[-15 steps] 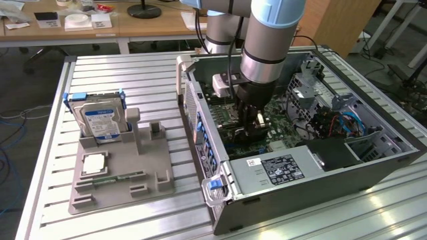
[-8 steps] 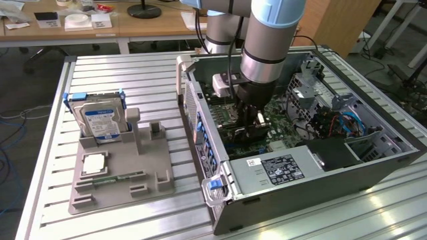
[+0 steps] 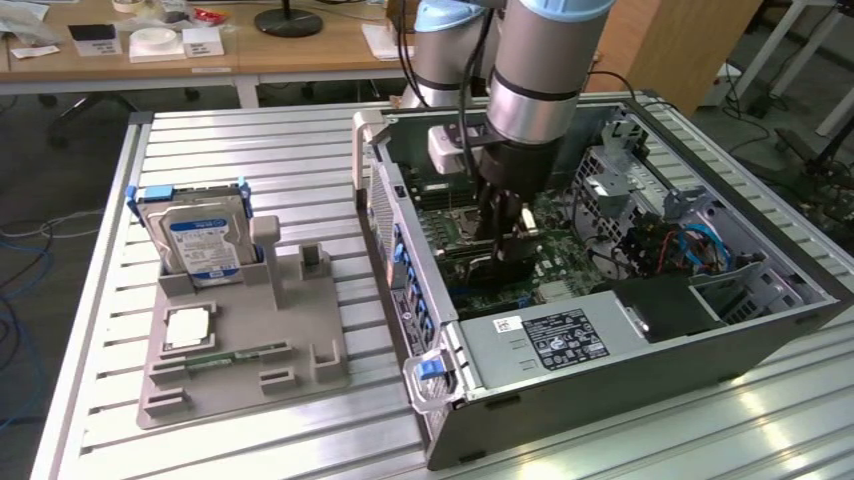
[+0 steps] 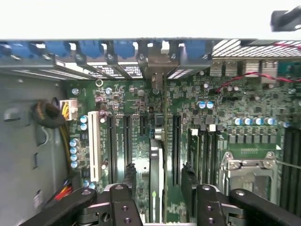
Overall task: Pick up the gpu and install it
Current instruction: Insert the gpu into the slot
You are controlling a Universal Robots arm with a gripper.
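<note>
Gripper [image 4: 157, 200]: one, two black fingers [image 4: 123, 207] spread apart, one on each side of the gpu, not pinching it.
Gpu [image 4: 155, 174]: one thin card seen edge-on, standing upright on the green motherboard [image 4: 249, 113] between the slots, its silver bracket at the case wall.
Computer case [image 3: 787, 320]: one, open, holds the motherboard and the gpu.
Grey holder [image 3: 227, 360]: one, beside the case, holds one hard drive [image 3: 203, 240] with a blue-white label.

End effector [image 4: 157, 197] astride upright gpu [image 4: 155, 174], case walls [image 3: 400, 240] close, PSU [image 3: 561, 335] alongside
</note>
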